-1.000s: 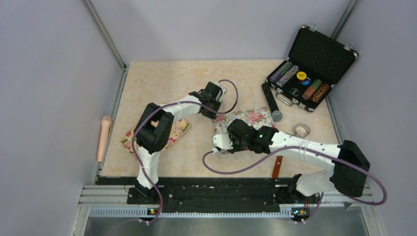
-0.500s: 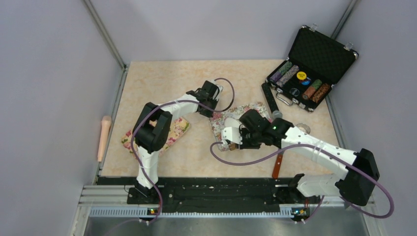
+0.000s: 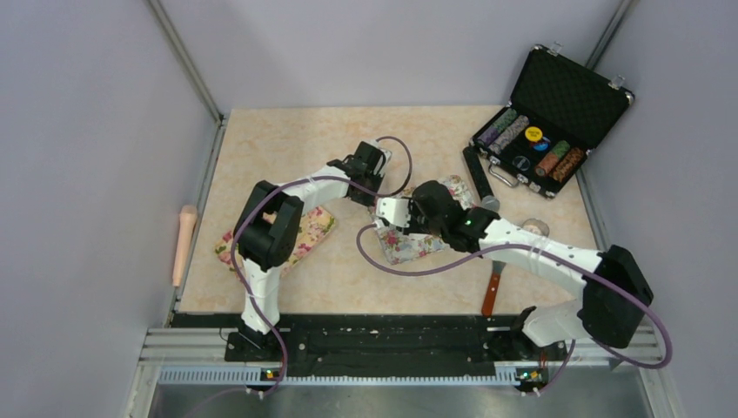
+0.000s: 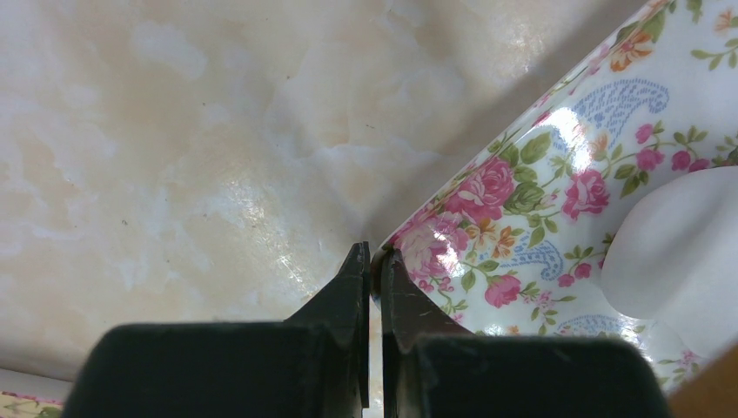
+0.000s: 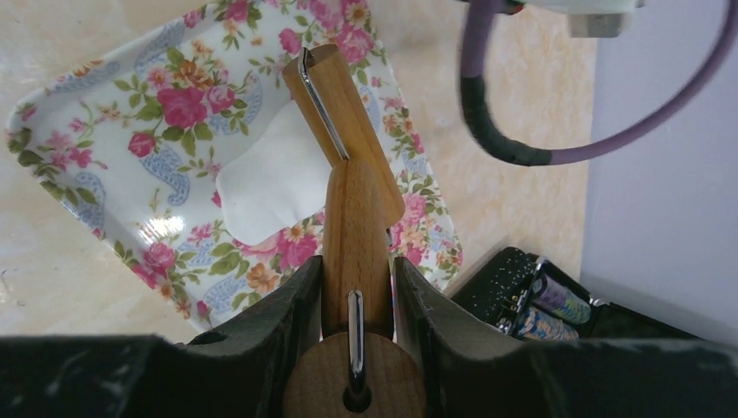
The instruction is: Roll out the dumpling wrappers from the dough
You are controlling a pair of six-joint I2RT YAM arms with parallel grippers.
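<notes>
The floral tray [image 5: 113, 113] holds one white dough sheet [image 5: 261, 187] (the open case [image 3: 570, 91] holds chips [image 3: 528, 144]).

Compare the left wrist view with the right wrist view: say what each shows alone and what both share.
Only the left wrist view: the left gripper, shut on the rim of the floral tray.
Only the right wrist view: the right gripper clamping the wooden tool, plus the chip case and a purple cable.
Both: the tray, the white dough piece lying on it, and the marbled tabletop.
</notes>
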